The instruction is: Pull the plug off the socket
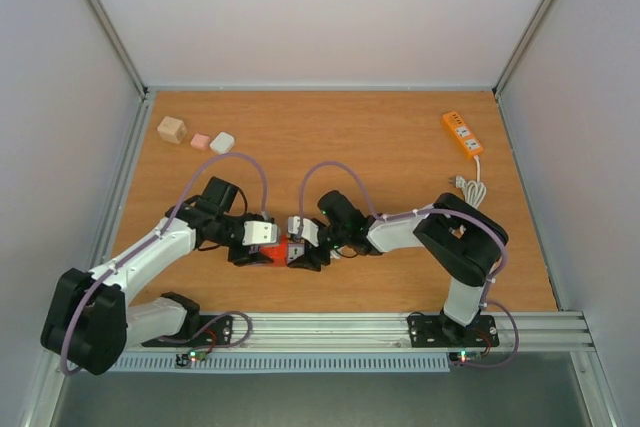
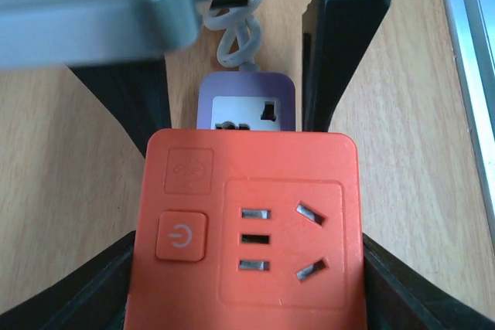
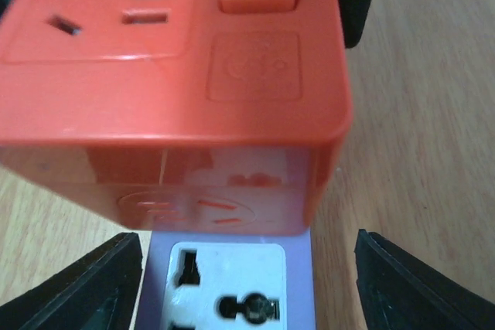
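Observation:
An orange socket cube [image 1: 276, 251] with a power button lies on the wooden table in the middle. My left gripper [image 1: 262, 246] is shut on it; its black fingers [image 2: 85, 299] press both sides of the cube [image 2: 251, 229]. A purple plug adapter [image 2: 246, 106] with a white face sits against the cube's far end. My right gripper [image 1: 305, 247] is open and straddles the plug [image 3: 232, 284]. Its left finger [image 3: 77, 287] is near the plug, and there is a gap to the other finger. The orange cube [image 3: 170, 75] fills the upper part of the right wrist view.
An orange power strip [image 1: 462, 134] with a white cord [image 1: 470, 187] lies at the back right. A wooden block [image 1: 172, 129], a pink block [image 1: 199, 140] and a white block [image 1: 222, 142] sit at the back left. Walls enclose the table; a metal rail [image 1: 400, 325] runs along the front.

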Tool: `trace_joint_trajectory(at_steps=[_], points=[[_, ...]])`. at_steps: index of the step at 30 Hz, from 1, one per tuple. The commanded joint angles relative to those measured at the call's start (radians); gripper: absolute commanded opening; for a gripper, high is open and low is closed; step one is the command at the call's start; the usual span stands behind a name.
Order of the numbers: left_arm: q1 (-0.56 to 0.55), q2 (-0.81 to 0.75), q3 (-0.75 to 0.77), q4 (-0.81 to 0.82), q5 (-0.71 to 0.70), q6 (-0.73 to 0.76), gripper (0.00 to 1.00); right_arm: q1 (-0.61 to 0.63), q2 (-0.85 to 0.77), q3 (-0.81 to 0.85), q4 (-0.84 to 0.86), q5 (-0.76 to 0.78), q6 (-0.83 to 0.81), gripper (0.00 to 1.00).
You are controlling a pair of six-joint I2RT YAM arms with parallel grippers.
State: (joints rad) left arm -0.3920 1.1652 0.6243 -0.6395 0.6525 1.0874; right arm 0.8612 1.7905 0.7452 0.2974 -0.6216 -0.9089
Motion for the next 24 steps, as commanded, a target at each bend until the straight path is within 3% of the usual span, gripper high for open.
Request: trace_joint_trajectory(at_steps=[1,14,24], points=[[0.005,-0.004,0.002,0.07,0.088,0.01,0.34,0.015,0.035,0.016,0.063,0.015,-0.001,0.72],[0.005,-0.043,0.007,0.111,0.147,-0.077,0.3,0.018,0.059,0.005,0.065,0.048,0.009,0.35],[0.008,-0.075,0.044,0.092,0.187,-0.102,0.27,0.014,0.063,0.0,0.041,0.054,0.004,0.27]])
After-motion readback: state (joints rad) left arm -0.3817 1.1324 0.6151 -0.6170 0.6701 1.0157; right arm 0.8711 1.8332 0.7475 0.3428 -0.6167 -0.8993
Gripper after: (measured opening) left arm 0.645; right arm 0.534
